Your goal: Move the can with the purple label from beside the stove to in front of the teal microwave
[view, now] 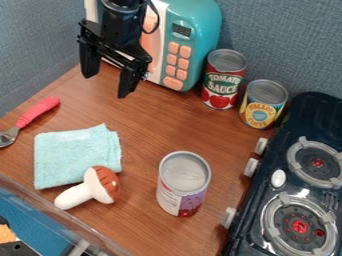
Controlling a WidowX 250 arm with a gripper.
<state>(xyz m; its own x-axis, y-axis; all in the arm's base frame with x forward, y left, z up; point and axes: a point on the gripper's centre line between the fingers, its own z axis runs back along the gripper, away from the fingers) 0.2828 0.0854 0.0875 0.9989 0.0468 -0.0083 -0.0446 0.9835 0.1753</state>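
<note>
The black gripper [107, 82] hangs at the upper left in front of the toy microwave [190, 45], its two fingers apart with nothing between them. Below it on the brown table lies a folded light blue cloth [75, 155]. A toy mushroom [92, 189] with a brown and white cap rests on its side at the cloth's lower edge. To the right of the mushroom a can with a purple and white label [180, 185] stands upright. A spoon with a red handle [37, 111] lies at the left.
A tomato sauce can [224, 80] and a yellow-labelled can [262, 105] stand upright right of the microwave. The dark toy stove [290, 195] with two burners takes up the right side. A clear-walled bin edge [60, 212] crosses the lower left. Grey-blue panels [287, 40] stand behind.
</note>
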